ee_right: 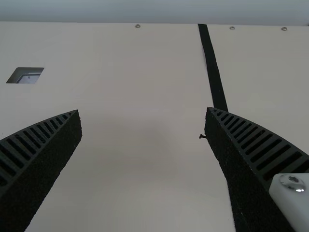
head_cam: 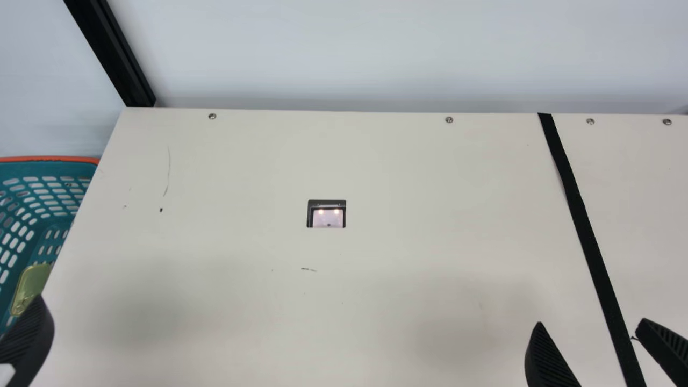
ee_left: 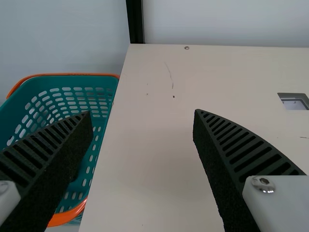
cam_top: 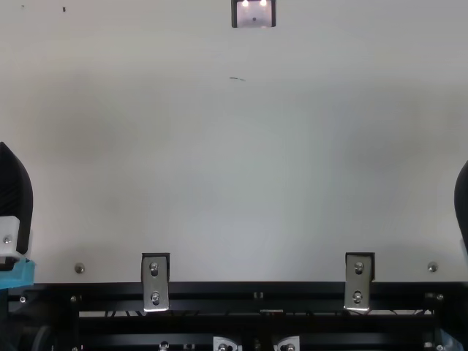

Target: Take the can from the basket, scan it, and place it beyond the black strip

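In the main view a yellow-green can (head_cam: 33, 285) lies in the teal basket (head_cam: 48, 171), partly cut off from sight by the table edge. My left gripper (head_cam: 27, 336) is at the lower left, one finger showing close to the can. The left wrist view has the left gripper (ee_left: 142, 113) open, one finger over the basket's side and one over the table. My right gripper (head_cam: 591, 322) stands open and empty around the near part of the black strip (head_cam: 583, 215); in its wrist view the right gripper (ee_right: 143, 110) is spread wide. The scanner window (head_cam: 329, 216) glows mid-table.
The cream table (head_cam: 242, 177) lies between the basket on the left and the strip on the right. A black post (head_cam: 115, 54) rises at the back left corner, beside a pale wall. Metal brackets (cam_top: 155, 281) sit along the front edge.
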